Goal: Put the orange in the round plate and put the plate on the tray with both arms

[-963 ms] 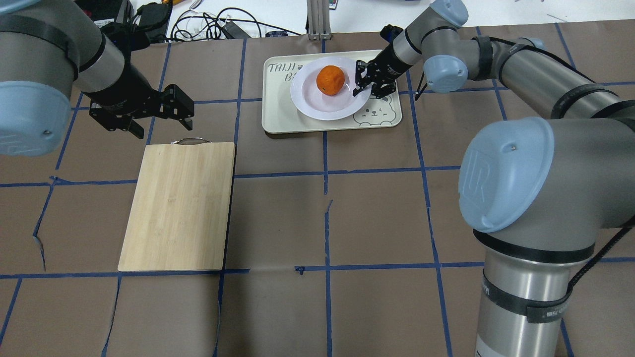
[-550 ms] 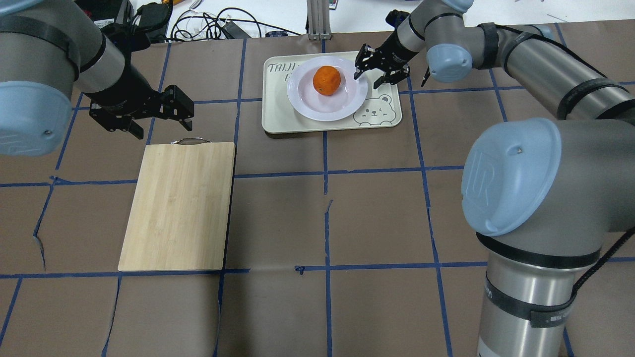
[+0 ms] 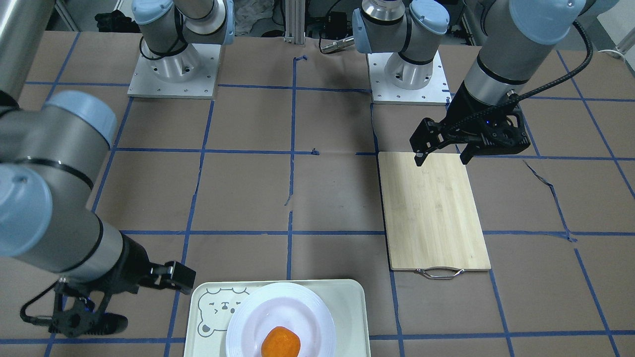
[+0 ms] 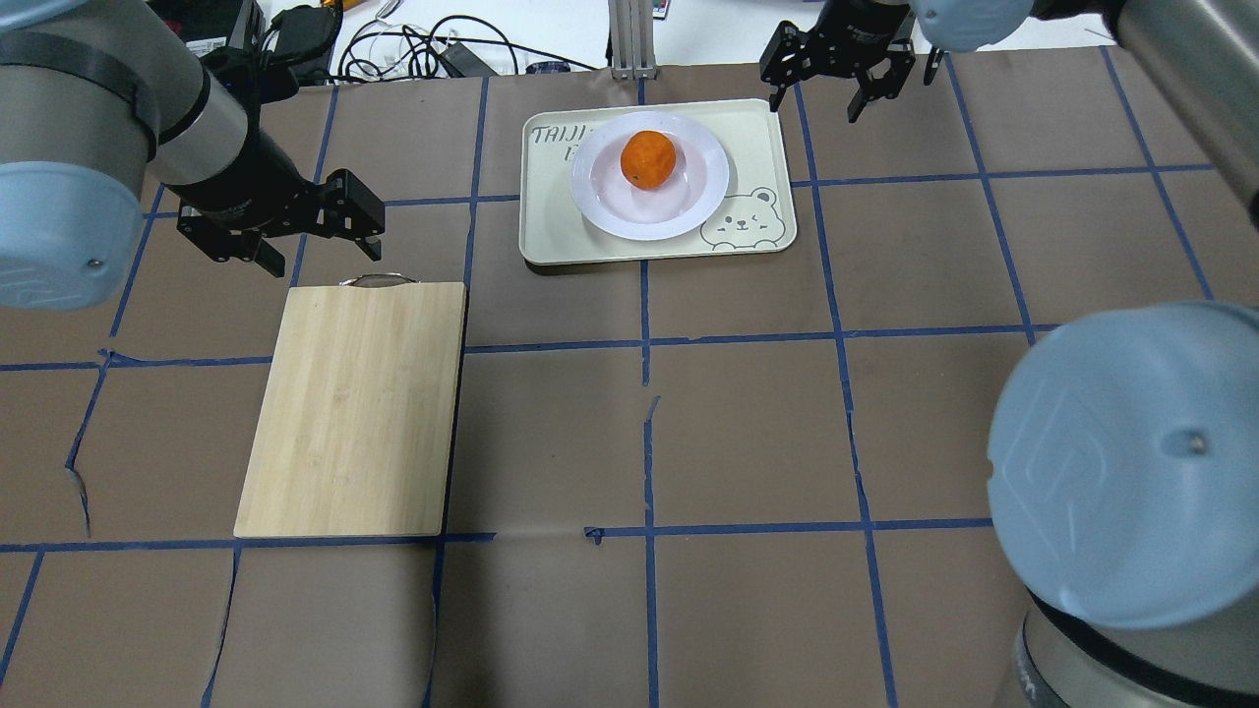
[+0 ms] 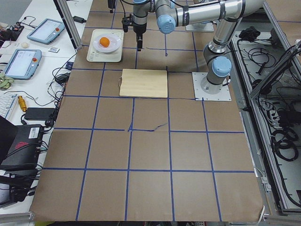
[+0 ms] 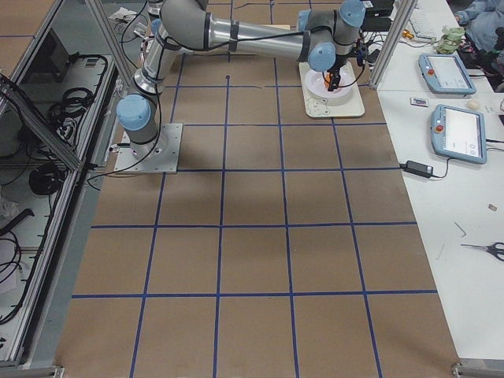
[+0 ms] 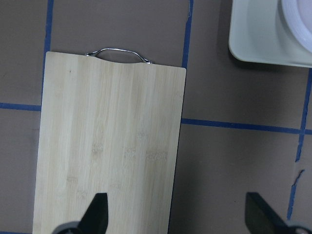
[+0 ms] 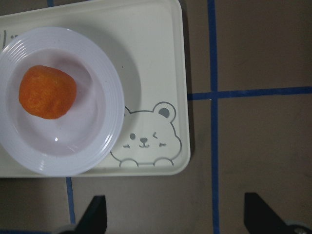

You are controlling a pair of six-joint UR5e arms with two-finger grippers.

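Note:
The orange [image 4: 648,159] lies in the sunken middle of the white round plate [image 4: 689,202]. The plate rests flat on the cream tray [image 4: 551,221] at the table's far middle, beside the bear face. My right gripper [image 4: 814,106] hangs open and empty above the table just beyond the tray's far right corner, apart from the plate. Its wrist view looks down on the orange [image 8: 47,92], the plate [image 8: 100,146] and the tray [image 8: 156,48]. My left gripper [image 4: 320,254] is open and empty over the handle end of the wooden board.
A light wooden cutting board [image 4: 354,408] with a metal handle [image 7: 117,52] lies on the left half of the table. Cables [image 4: 413,49] and a metal post [image 4: 629,39] sit at the far edge. Brown paper with blue tape lines covers the table.
My right gripper let go of the plate's rim, rose and drew back past the tray's far right corner. The plate with the orange settled flat on the tray. The left arm stayed still.

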